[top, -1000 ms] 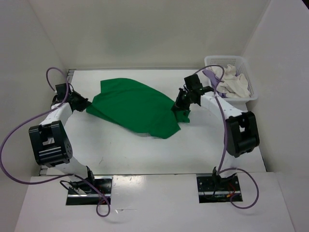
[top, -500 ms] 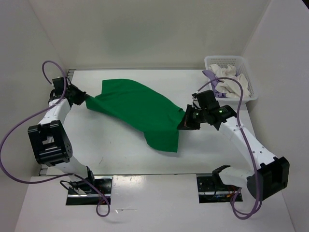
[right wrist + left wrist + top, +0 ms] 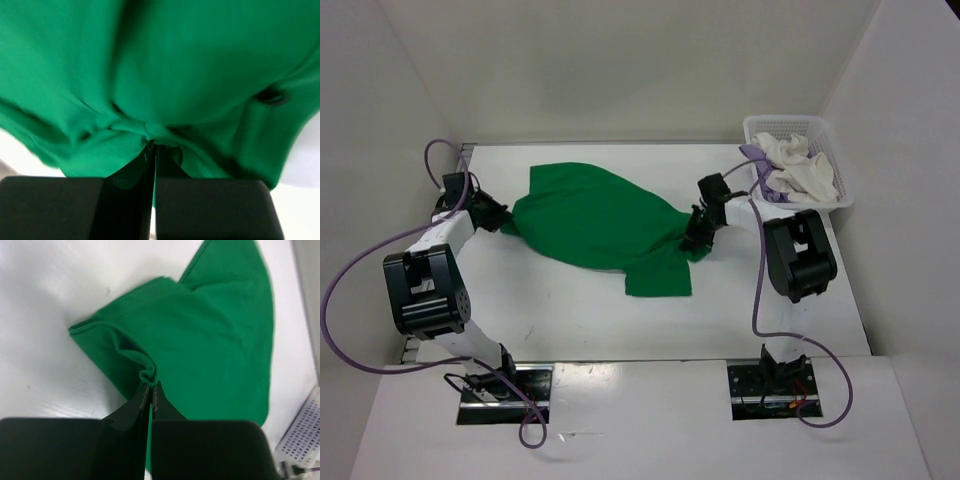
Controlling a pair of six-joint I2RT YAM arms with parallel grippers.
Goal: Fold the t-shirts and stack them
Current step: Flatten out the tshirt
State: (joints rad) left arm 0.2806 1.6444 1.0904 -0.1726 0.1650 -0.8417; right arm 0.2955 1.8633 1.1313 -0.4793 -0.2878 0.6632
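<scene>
The left gripper (image 3: pixel 503 221) at nine o'clock and right gripper (image 3: pixel 693 237) at three o'clock each pinch the green t-shirt (image 3: pixel 600 220). It seems mid-spreading; next, it likely needs pulling flat.

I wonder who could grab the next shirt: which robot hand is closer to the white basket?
Right. The right gripper, shut on the green shirt, sits just front-left of the basket. The left gripper holds the shirt's opposite end, across the table.

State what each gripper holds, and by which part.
Both hold the green t-shirt: the left gripper pinches a bunched fold at its left edge, the right gripper a bunched fold at its right edge.
</scene>
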